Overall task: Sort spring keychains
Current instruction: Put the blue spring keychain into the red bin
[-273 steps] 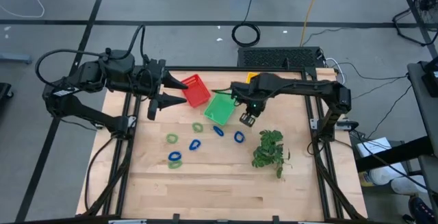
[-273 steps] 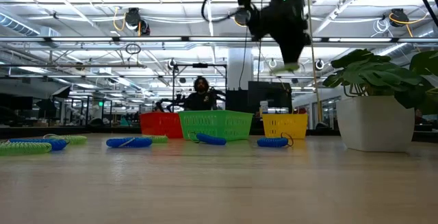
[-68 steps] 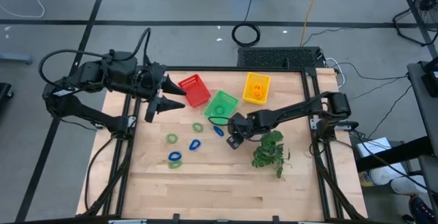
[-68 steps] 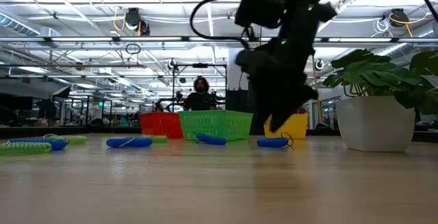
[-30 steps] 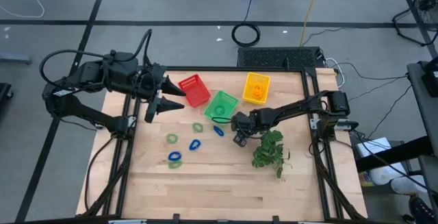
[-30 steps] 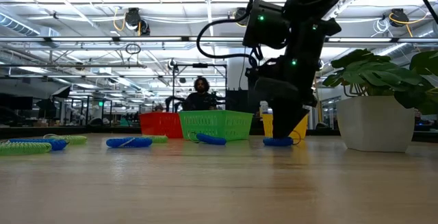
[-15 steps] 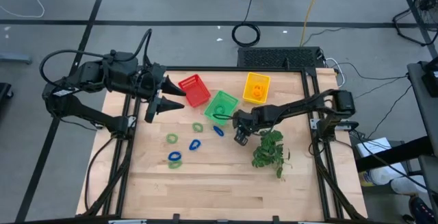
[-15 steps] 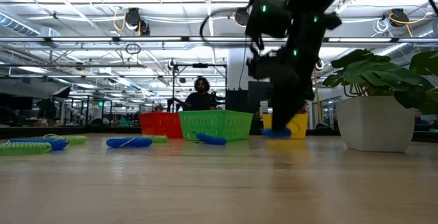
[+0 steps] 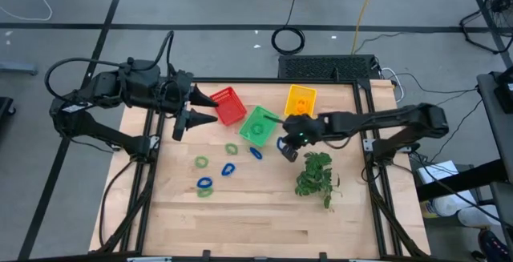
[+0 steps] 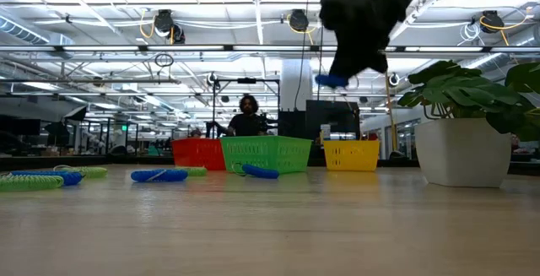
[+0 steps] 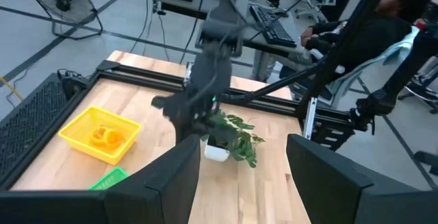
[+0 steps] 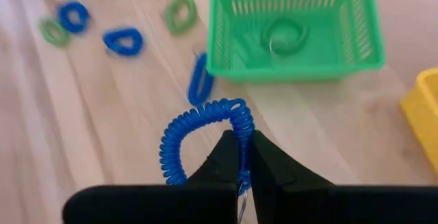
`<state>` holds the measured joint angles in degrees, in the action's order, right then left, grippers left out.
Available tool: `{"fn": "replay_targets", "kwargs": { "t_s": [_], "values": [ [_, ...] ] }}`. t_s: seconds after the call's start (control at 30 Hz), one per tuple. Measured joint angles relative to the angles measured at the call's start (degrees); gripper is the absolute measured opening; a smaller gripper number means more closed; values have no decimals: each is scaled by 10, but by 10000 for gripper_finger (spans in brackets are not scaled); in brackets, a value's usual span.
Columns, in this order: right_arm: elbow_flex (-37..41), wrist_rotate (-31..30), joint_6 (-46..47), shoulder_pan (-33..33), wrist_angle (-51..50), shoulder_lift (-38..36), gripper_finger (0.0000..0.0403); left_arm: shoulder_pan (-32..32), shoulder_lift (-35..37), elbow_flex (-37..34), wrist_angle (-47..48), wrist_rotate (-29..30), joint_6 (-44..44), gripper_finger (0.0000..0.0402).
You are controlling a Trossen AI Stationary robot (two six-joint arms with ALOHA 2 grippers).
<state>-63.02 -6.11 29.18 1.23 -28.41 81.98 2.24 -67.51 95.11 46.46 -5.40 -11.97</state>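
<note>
My right gripper (image 9: 287, 150) hangs above the table between the green basket (image 9: 259, 124) and the plant sprig (image 9: 317, 174), shut on a blue spring keychain (image 12: 205, 138), which also shows in the low view (image 10: 332, 80). Several blue and green keychains lie flat on the wood, among them a green one (image 9: 232, 148) and a blue one (image 9: 228, 168). Another blue one (image 12: 200, 80) leans against the green basket's wall. A green keychain (image 12: 287, 35) lies inside that basket. My left gripper (image 9: 208, 108) waits open at the far left, beside the red basket (image 9: 227, 106). My right gripper pinches the blue keychain's coil at one point of its loop (image 12: 239, 125) between its two fingers. The fingers slant down from the table's right side. The loop stands out past the fingertips, lifted clear of the table.
The yellow basket (image 9: 300, 102) near the far edge holds orange keychains (image 11: 104, 135). The potted plant sprig stands right of centre on the table. Bare wood spreads across the near half (image 9: 256, 222). A person sits beyond the far edge (image 10: 246, 116).
My right gripper has risen from the tabletop and drawn a little toward the far right, tipping less steeply downward. The blue keychain, which lay on the wood under it, has come up with it and now hangs clear of the table.
</note>
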Motion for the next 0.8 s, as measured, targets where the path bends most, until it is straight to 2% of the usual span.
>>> {"fn": "replay_targets", "kwargs": {
  "t_s": [0.2, 0.63, 0.8],
  "values": [
    [-9, -14, -25, 0, 15, -49, 0, 0, 0, 0, 1, 0, -2, 228],
    [-182, -14, -226, -1, 42, -49, 0, 0, 0, 0, 0, 11, -33, 228],
    [-204, -14, -279, -4, 86, -50, 0, 0, 0, 0, 0, 11, -39, 228]
  ]
}}
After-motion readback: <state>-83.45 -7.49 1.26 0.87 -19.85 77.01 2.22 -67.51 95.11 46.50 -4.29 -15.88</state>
